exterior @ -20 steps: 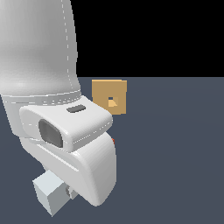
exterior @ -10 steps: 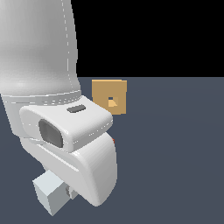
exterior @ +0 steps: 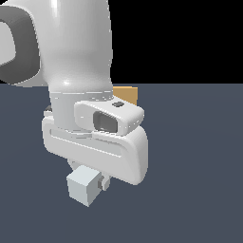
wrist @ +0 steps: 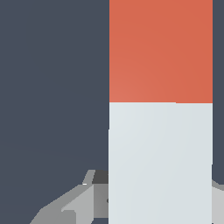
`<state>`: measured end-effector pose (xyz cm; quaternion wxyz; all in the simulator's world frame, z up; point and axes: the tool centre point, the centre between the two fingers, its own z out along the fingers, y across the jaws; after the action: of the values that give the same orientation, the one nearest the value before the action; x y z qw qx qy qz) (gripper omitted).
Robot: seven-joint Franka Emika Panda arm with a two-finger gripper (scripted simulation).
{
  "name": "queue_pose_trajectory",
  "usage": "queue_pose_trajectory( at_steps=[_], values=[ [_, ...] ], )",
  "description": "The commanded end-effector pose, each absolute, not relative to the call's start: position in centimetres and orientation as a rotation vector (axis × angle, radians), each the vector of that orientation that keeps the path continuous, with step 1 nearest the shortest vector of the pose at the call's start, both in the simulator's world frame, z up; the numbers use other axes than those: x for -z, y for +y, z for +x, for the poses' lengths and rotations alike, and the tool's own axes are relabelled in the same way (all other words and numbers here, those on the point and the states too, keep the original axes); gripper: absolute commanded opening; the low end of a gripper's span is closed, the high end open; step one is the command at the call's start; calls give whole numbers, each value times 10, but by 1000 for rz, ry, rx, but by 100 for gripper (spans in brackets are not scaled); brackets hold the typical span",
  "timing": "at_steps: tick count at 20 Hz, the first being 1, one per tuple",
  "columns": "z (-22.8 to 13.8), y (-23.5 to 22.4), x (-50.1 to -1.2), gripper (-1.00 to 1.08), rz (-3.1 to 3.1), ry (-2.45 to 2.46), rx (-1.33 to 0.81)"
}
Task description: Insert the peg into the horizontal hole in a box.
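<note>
In the wrist view the peg point(wrist: 160, 109) fills the right-middle part of the picture: a red-orange end section point(wrist: 160, 50) and a pale grey-white section point(wrist: 160, 162). My gripper point(wrist: 153, 201) is shut on the pale section, with grey fingers point(wrist: 81, 205) showing on either side. In the exterior view the peg's pale end point(exterior: 84, 186) sticks out below the wrist, close to the dark floor, with a finger point(exterior: 102, 182) beside it. Only a top corner of the tan box point(exterior: 127, 94) shows behind the arm. The hole is hidden.
The white arm point(exterior: 80, 71) fills the exterior view's left and middle and hides most of the scene. The floor point(exterior: 199, 166) is dark blue-grey.
The arm has turned and shifted toward the exterior view's right. It now covers most of the box and the hole, which showed before. The peg stays in the gripper.
</note>
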<state>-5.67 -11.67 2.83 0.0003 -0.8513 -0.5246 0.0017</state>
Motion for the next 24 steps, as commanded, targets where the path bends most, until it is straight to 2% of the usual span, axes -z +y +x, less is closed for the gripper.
queue_pose_trajectory(
  at_steps=[1,8,15,20,24],
  values=[
    [-41,-97,-34,-100,-2624,-1730,-1],
    [5,-9,-50,-100,-2392,-2041,-2],
    [26,73,-64,-100,-2164,-2279,-1],
    [29,107,-69,-100,-2064,-2369,0],
    [28,113,-70,-100,-2046,-2385,0]
  ],
)
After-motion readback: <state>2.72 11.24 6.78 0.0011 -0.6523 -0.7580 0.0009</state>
